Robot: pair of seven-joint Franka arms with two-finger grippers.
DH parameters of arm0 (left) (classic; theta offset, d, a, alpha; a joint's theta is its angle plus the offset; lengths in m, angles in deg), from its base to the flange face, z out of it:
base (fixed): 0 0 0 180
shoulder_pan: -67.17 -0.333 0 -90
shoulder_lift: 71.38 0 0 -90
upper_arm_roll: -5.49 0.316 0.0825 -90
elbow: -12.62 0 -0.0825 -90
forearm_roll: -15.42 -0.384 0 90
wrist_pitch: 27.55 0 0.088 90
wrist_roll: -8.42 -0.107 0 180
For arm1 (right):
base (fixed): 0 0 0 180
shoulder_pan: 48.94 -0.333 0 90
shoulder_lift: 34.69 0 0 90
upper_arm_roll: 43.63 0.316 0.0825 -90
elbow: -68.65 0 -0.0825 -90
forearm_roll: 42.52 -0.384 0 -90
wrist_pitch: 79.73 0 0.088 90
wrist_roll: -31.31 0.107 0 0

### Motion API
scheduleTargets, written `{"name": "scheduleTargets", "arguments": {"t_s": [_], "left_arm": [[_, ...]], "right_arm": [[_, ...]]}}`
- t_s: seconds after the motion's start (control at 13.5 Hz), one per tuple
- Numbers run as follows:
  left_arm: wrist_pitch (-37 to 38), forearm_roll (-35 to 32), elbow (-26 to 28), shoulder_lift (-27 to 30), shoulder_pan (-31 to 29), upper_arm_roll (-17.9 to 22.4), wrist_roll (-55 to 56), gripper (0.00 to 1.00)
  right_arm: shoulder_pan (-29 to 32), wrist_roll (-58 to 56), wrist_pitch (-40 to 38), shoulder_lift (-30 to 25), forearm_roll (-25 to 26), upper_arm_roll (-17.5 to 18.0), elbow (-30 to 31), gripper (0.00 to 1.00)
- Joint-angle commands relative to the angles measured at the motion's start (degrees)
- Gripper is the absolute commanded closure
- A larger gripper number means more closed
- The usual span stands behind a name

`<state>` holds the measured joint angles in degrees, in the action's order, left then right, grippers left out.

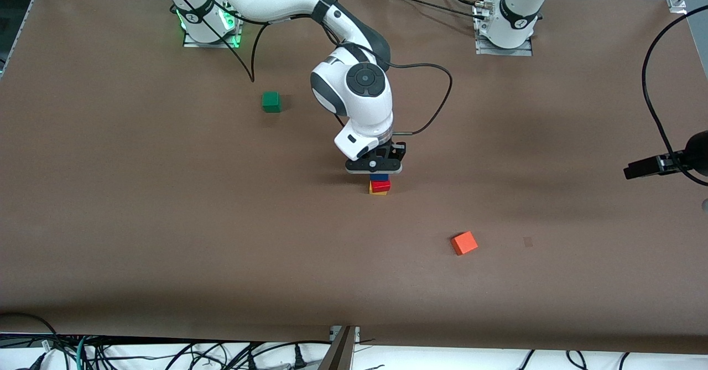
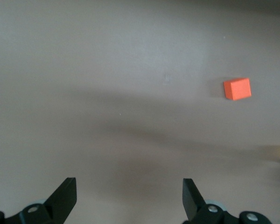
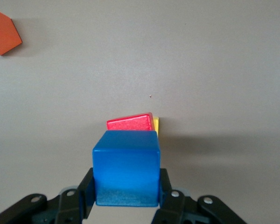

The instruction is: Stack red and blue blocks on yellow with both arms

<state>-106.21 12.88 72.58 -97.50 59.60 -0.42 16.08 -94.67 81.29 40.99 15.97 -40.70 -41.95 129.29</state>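
My right gripper (image 1: 379,175) is shut on the blue block (image 1: 379,177), its fingers (image 3: 86,186) pressed against two sides of the block (image 3: 126,168). It holds the block directly over the red block (image 1: 380,185), which sits on the yellow block (image 1: 378,192) in the middle of the table. I cannot tell whether blue touches red. In the right wrist view the red block (image 3: 130,122) and a sliver of the yellow block (image 3: 156,126) show past the blue one. My left gripper (image 2: 128,186) is open and empty, high over bare table. It is at the right edge of the front view.
An orange cube (image 1: 464,243) lies nearer to the front camera than the stack, toward the left arm's end of the table. It also shows in both wrist views (image 2: 237,88) (image 3: 2,30). A green cube (image 1: 271,102) lies nearer the right arm's base. My left gripper juts in at the table's edge.
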Motion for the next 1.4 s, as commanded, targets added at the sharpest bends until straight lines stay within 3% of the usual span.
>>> {"name": "scheduleTargets", "arguments": {"t_s": [0.0,0.22,0.37,0.52,0.74,0.89,1.18,1.33], "left_arm": [[-5.43,1.83,14.27,9.66,0.09,0.29,-0.62,0.0],[-10.97,1.74,23.34,15.3,0.97,0.73,-0.54,0.0],[-12.39,1.74,26.17,17.06,1.41,0.82,-0.19,0.0],[-14.67,1.74,29.15,18.82,1.59,0.82,0.08,0.0],[-15.47,1.83,30.22,19.1,1.59,0.73,0.26,0.0],[-15.3,2.18,29.08,17.43,1.06,0.55,0.17,0.0],[-15.3,2.1,25.83,16.11,0.8,0.47,-0.36,0.0],[-15.3,2.18,25.3,15.84,0.71,0.47,-0.36,0.0]], "right_arm": [[-0.24,-0.24,1.0,1.63,0.64,-0.09,-2.45,0.48],[-0.33,-0.15,1.09,1.9,0.64,-0.09,-2.45,0.3],[-0.24,-0.24,1.09,1.81,0.99,-0.09,-2.36,0.21],[-0.06,-0.33,0.48,1.46,0.99,-0.18,-2.36,0.01],[0.02,-0.24,-4.25,0.06,0.64,-0.27,-2.63,0.01],[0.9,-0.41,-9.61,-4.32,0.21,-0.36,-2.63,0.0],[7.48,-3.56,-17.51,-13.46,-2.42,-0.09,-1.49,0.0],[12.04,-10.04,-26.03,-18.12,-6.89,-0.27,-0.26,0.0]]}}
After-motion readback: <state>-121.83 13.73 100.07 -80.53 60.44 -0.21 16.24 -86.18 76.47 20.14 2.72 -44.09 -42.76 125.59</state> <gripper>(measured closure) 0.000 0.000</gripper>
